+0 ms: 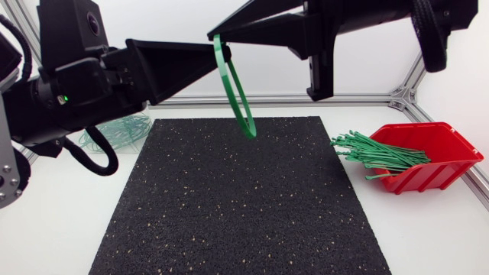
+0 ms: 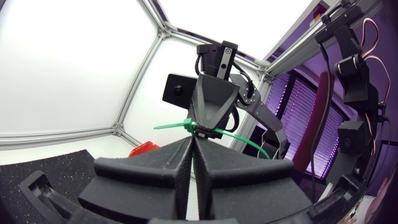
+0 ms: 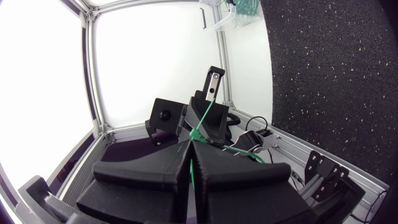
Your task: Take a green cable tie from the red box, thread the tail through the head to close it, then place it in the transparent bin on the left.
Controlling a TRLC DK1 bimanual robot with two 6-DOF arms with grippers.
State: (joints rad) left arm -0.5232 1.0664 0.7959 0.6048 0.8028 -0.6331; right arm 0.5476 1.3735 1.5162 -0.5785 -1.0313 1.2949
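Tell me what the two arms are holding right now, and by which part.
One green cable tie, bent into a loop. The left gripper and right gripper pinch its top between their fingers; the rest hangs free.

Above mat (image 1: 229,206), cable tie (image 1: 237,92) hangs between left claw (image 1: 209,55) and right claw (image 1: 217,34).

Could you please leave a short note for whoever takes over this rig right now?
Left gripper: shut on the green cable tie, raised above the far edge of the black mat.
Right gripper: shut on the same tie, tip to tip with the left one.
The tie hangs as a loop; its tail seems threaded through the head.
Red box, at right, holds the spare ties. Transparent bin, far left, has ties in it.
Done: pick, apparently threading.
Left: confirm the closure, carry the tie to the bin, release.
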